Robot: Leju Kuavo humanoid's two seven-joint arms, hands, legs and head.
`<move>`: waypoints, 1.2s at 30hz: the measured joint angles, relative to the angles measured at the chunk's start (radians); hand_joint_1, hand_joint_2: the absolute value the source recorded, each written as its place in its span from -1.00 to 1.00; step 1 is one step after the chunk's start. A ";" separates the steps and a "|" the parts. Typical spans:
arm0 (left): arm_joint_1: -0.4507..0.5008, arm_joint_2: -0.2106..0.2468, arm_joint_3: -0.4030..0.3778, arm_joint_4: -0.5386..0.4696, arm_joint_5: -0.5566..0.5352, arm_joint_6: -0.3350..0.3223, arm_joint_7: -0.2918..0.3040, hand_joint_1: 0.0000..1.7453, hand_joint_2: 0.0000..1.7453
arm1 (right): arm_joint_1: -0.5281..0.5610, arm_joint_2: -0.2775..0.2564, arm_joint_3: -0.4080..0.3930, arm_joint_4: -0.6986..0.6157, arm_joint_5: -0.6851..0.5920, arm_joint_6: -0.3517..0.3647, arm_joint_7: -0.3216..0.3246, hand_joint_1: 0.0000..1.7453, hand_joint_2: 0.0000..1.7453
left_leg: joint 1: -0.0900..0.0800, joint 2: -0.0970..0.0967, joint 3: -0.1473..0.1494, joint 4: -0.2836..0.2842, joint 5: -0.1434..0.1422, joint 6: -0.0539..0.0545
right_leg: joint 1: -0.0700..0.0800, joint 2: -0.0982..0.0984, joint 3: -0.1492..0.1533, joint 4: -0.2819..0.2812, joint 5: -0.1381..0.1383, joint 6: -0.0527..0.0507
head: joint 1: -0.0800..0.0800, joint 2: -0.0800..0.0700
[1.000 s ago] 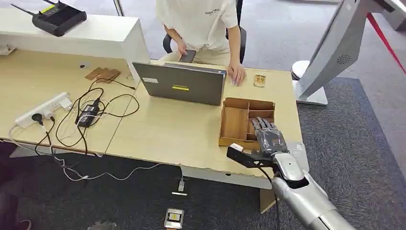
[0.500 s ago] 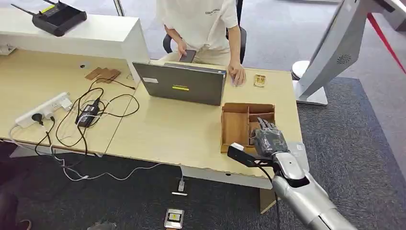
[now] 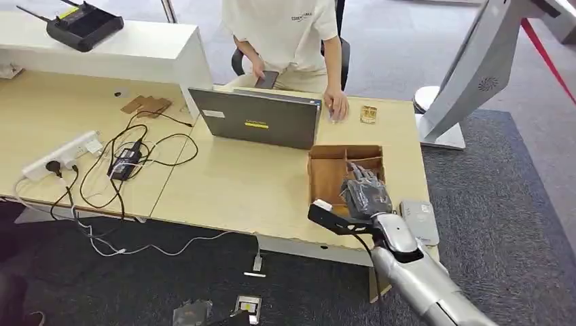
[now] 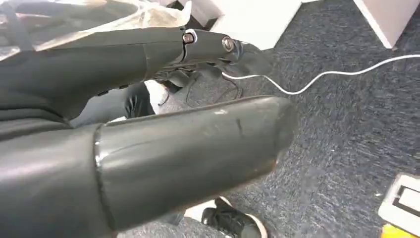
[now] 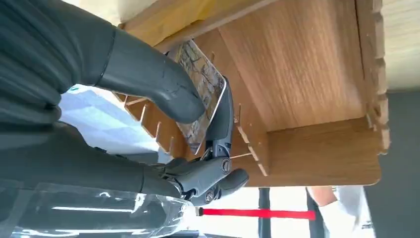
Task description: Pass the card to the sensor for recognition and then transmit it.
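Note:
A patterned card [image 5: 203,94] is pinched between the thumb and a finger of my right hand [image 5: 148,74], inside a narrow slotted compartment of the wooden box [image 5: 307,74]. From the head view, my right hand [image 3: 365,197] reaches into the box [image 3: 326,170] at the table's near right corner, and the card is hidden under it. A flat grey sensor [image 3: 419,221] lies just right of the hand at the table edge. My left hand [image 4: 163,148] hangs over the carpet with fingers together, holding nothing.
A grey laptop [image 3: 257,122] stands behind the box, with a person [image 3: 285,34] seated behind it. Another card [image 3: 368,114] lies near the person's hand. A power strip [image 3: 61,155] and cables lie at the left. A white stand [image 3: 469,75] rises at the right.
My right hand and the wooden box have shifted left along the table. The grey sensor beside the hand has come into plain sight.

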 joint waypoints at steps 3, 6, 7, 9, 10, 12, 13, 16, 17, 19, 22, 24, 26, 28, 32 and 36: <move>0.000 -0.012 0.000 0.000 0.000 0.000 -0.008 -1.00 -1.00 | 0.000 -0.002 -0.002 -0.001 0.012 -0.071 0.007 1.00 1.00 | 0.000 0.001 0.000 0.000 0.000 0.000 | 0.000 0.000 0.000 0.000 0.000 0.000 | 0.000 0.000; -0.001 -0.020 0.000 0.000 -0.001 0.000 -0.011 -1.00 -1.00 | -0.006 -0.005 -0.012 -0.012 0.023 -0.134 0.008 1.00 1.00 | 0.000 0.001 0.000 0.000 0.000 0.000 | 0.000 0.001 0.000 0.000 0.000 0.000 | 0.000 0.000; -0.002 -0.021 0.000 0.000 -0.002 -0.001 -0.013 -1.00 -1.00 | -0.008 -0.006 -0.016 -0.018 0.031 -0.148 0.010 1.00 1.00 | 0.000 0.001 0.000 0.000 0.000 0.000 | 0.000 0.000 0.000 0.000 0.000 0.000 | 0.000 0.000; -0.002 -0.025 -0.001 0.000 -0.005 -0.003 -0.018 -1.00 -1.00 | -0.014 -0.013 -0.027 -0.037 0.051 -0.185 0.017 1.00 1.00 | 0.000 0.001 0.000 0.000 0.000 0.000 | 0.000 0.001 0.000 0.000 0.000 0.000 | 0.000 0.000; -0.003 -0.026 -0.002 0.000 -0.006 -0.005 -0.019 -1.00 -1.00 | -0.021 -0.017 -0.034 -0.050 0.061 -0.199 0.023 1.00 1.00 | 0.000 0.001 0.000 0.000 0.000 0.000 | 0.000 0.000 0.000 0.000 0.000 0.000 | 0.000 0.000; -0.006 -0.031 -0.004 0.000 -0.008 -0.009 -0.023 -1.00 -1.00 | -0.036 -0.031 -0.051 -0.081 0.081 -0.205 0.033 1.00 1.00 | 0.000 0.001 0.000 0.000 0.000 0.000 | 0.000 0.001 0.000 0.000 0.000 0.000 | 0.000 0.000; -0.007 -0.031 -0.005 0.000 -0.008 -0.011 -0.024 -1.00 -1.00 | -0.043 -0.037 -0.059 -0.096 0.090 -0.205 0.036 1.00 1.00 | 0.000 0.001 0.000 0.000 0.000 0.000 | 0.000 0.000 0.000 0.000 0.000 0.000 | 0.000 0.000; -0.013 -0.034 -0.008 0.000 -0.008 -0.016 -0.029 -1.00 -1.00 | -0.062 -0.049 -0.078 -0.132 0.107 -0.207 0.042 1.00 1.00 | 0.000 0.001 0.000 0.000 0.000 0.000 | 0.000 0.000 0.000 0.000 0.000 0.000 | 0.000 0.000; -0.014 -0.036 -0.010 0.000 -0.008 -0.016 -0.030 -1.00 -1.00 | -0.066 -0.052 -0.084 -0.141 0.110 -0.208 0.042 1.00 1.00 | 0.000 0.001 0.000 0.000 0.000 0.000 | 0.000 0.000 0.000 0.000 0.000 0.000 | 0.000 0.000; -0.015 -0.037 -0.013 0.000 -0.009 -0.018 -0.032 -1.00 -1.00 | -0.072 -0.057 -0.092 -0.155 0.117 -0.209 0.044 1.00 1.00 | 0.000 0.001 0.000 0.000 0.000 0.000 | 0.000 0.000 0.000 0.000 0.000 0.000 | 0.000 0.000; -0.017 -0.037 -0.019 0.000 -0.009 -0.019 -0.035 -1.00 -1.00 | -0.101 -0.071 -0.108 -0.189 0.128 -0.198 0.052 1.00 1.00 | 0.000 0.001 -0.001 0.000 0.000 0.000 | 0.000 0.000 -0.002 0.000 0.001 0.000 | 0.000 0.000; -0.019 -0.040 -0.024 0.000 -0.009 -0.022 -0.037 -1.00 -1.00 | -0.151 -0.082 -0.123 -0.217 0.135 -0.171 0.060 1.00 1.00 | 0.000 0.001 -0.001 0.000 0.000 0.000 | 0.000 0.001 -0.002 0.000 0.001 0.001 | 0.000 0.000; -0.022 -0.043 -0.030 0.000 -0.009 -0.026 -0.038 -1.00 -1.00 | -0.197 -0.089 -0.126 -0.224 0.137 -0.141 0.060 1.00 1.00 | 0.000 0.001 -0.001 0.000 0.000 0.000 | 0.000 0.001 -0.001 0.000 0.001 0.001 | 0.000 0.000; -0.024 -0.046 -0.034 0.000 -0.009 -0.029 -0.039 -1.00 -1.00 | -0.223 -0.088 -0.126 -0.224 0.131 -0.118 0.060 1.00 1.00 | 0.000 0.001 -0.002 0.000 0.001 0.000 | 0.000 0.001 -0.001 0.000 0.001 0.001 | 0.000 0.000; -0.033 -0.051 -0.045 0.000 -0.015 -0.042 -0.042 -1.00 -1.00 | -0.297 -0.067 -0.126 -0.188 0.033 -0.065 0.027 1.00 1.00 | 0.000 0.001 -0.002 0.000 0.001 0.001 | 0.000 0.001 -0.002 0.000 0.001 0.001 | 0.000 0.000; -0.038 -0.058 -0.048 0.000 -0.018 -0.050 -0.044 -1.00 -1.00 | -0.332 -0.042 -0.124 -0.147 -0.003 -0.054 0.008 1.00 1.00 | 0.000 0.000 -0.003 0.000 0.001 0.001 | 0.000 0.000 -0.002 0.001 0.001 0.001 | 0.000 0.000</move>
